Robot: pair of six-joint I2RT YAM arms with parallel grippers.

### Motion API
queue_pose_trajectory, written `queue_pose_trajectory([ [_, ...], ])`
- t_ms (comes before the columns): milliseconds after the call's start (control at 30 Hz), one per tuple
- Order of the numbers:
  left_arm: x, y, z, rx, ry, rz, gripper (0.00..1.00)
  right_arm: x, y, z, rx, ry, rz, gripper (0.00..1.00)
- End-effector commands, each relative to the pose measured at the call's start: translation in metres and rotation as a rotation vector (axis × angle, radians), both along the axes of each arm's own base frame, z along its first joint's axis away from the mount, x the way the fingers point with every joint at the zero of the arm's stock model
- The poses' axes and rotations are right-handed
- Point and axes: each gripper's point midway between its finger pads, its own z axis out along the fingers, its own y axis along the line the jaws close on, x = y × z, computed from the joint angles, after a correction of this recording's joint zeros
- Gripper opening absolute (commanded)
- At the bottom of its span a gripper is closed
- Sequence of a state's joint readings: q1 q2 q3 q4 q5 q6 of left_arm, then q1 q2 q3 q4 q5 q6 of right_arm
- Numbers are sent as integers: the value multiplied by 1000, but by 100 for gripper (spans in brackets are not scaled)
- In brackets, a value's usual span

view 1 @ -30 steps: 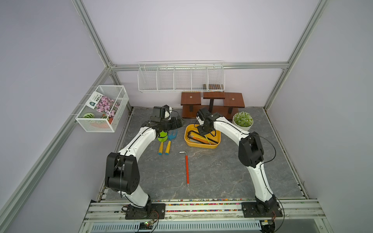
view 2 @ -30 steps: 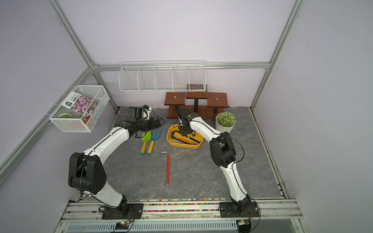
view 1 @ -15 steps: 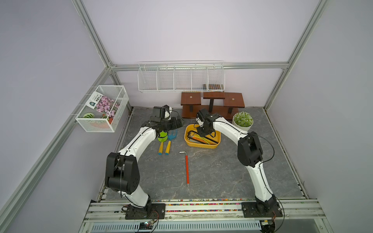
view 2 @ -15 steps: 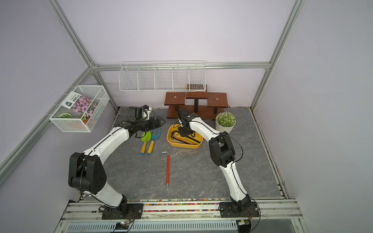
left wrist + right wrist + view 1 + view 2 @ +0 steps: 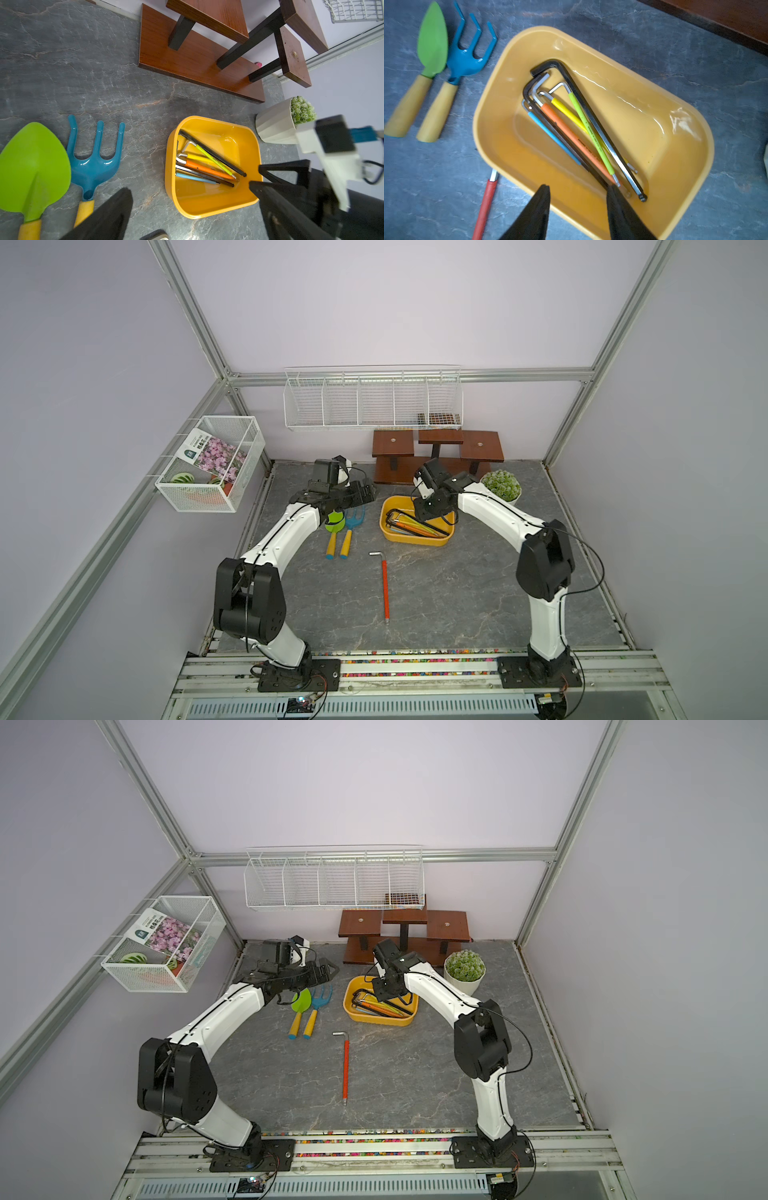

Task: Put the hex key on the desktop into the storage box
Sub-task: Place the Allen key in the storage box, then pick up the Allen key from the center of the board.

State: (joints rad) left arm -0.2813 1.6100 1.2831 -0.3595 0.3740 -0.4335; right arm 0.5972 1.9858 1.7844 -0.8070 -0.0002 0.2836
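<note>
Your right pincer hangs released, gripping nothing, over the box, whose other keys lie below it. The red hex key lies on the table, outside the box, beside that pincer. Your left pincer: spread, empty.

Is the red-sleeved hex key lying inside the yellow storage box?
No, the red-sleeved hex key lies flat on the desktop, outside the storage box and apart from its rim.
</note>
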Motion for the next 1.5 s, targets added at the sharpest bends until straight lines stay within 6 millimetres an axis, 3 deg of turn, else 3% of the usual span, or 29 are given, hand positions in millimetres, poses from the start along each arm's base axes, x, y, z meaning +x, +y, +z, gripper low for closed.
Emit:
queue_pose_trajectory([
  [0,0,6,8,7,-43,20,100,-17,5,17,29,-37,-5,52],
  [267,0,15,15,29,-84,63,100,-66,13,28,22,-73,2,53],
  [633,-1,18,16,40,-89,72,100,-118,44,-1,2,-51,34,53],
  [1033,-3,27,23,58,-118,114,100,-148,76,-39,-26,27,54,54],
  [1467,-2,30,23,68,-118,129,100,-170,97,-68,-43,85,62,52],
])
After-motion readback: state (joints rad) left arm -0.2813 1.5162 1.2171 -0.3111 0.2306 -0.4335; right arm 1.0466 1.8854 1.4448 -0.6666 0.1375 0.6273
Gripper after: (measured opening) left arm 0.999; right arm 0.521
